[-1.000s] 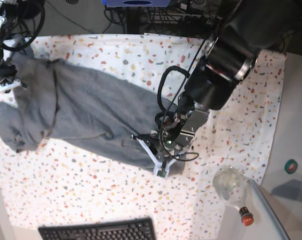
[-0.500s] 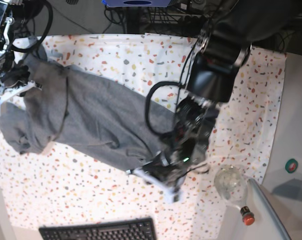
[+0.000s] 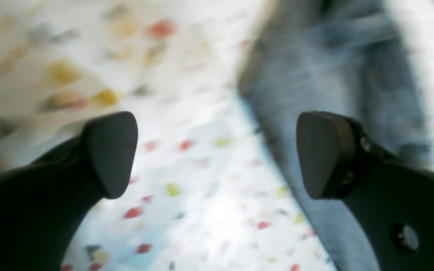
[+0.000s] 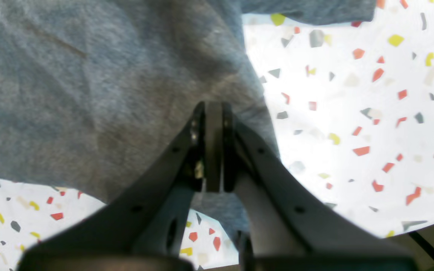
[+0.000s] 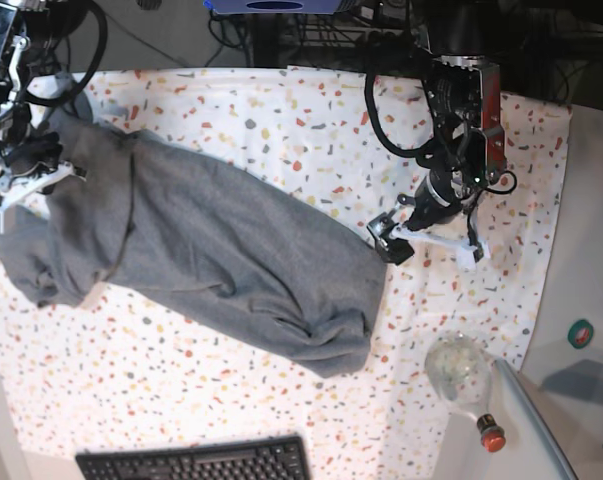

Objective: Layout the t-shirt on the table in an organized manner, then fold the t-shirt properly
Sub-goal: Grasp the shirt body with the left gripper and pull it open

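Observation:
The heather-grey t-shirt (image 5: 211,250) lies bunched in a long diagonal band across the speckled table (image 5: 281,120), from the far left to the front centre. My right gripper (image 5: 31,172) is shut on the shirt's far-left end; the right wrist view shows its pads (image 4: 213,143) pressed together on grey fabric (image 4: 89,94). My left gripper (image 5: 429,240) is open and empty, just right of the shirt's lower end. In the left wrist view it (image 3: 217,154) hovers over the speckled cloth (image 3: 202,210), with the shirt's edge (image 3: 315,75) blurred at the right.
A black keyboard (image 5: 196,460) lies at the front edge. A clear glass bottle (image 5: 461,370) with a red cap (image 5: 493,435) sits at the front right. A plain grey side surface (image 5: 591,280) borders the right. Cables hang at the back.
My left gripper has let go of the shirt's lower end and moved up and to the right, away from it. The lower end now lies dropped on the table. The right gripper still holds.

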You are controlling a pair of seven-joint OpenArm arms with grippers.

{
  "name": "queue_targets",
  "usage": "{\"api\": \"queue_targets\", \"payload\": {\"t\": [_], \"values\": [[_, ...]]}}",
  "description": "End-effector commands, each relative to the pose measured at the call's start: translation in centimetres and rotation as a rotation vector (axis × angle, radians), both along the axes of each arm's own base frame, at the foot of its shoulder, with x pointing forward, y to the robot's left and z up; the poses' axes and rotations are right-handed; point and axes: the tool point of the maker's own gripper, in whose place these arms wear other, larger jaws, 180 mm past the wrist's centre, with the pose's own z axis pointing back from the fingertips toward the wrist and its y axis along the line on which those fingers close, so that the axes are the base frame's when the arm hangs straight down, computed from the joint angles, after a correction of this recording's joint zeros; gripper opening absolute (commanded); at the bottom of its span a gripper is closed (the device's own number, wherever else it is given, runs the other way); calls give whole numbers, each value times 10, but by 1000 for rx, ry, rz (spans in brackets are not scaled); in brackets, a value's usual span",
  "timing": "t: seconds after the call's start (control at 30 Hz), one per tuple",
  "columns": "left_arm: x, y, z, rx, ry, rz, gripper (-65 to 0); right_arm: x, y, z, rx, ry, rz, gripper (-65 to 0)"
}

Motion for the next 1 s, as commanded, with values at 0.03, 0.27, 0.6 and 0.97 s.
{"api": "queue_targets", "payload": {"t": [0.03,0.27,0.6,0.97], "values": [[19,-14,10,-41,-59,2,-63,6,-7,9,-25,-34,5,-650],[38,-40,-5,-22,-84,-29,-179,4,-9,9,-28,-30,-1,-650],[43,-41,12,50,-130,-68,-650,-1,-11,7,-32,-18,1,-650],[60,-119,69,640,-138,-436,-650,6,-8,10,-29,-34,6,-650]]}}
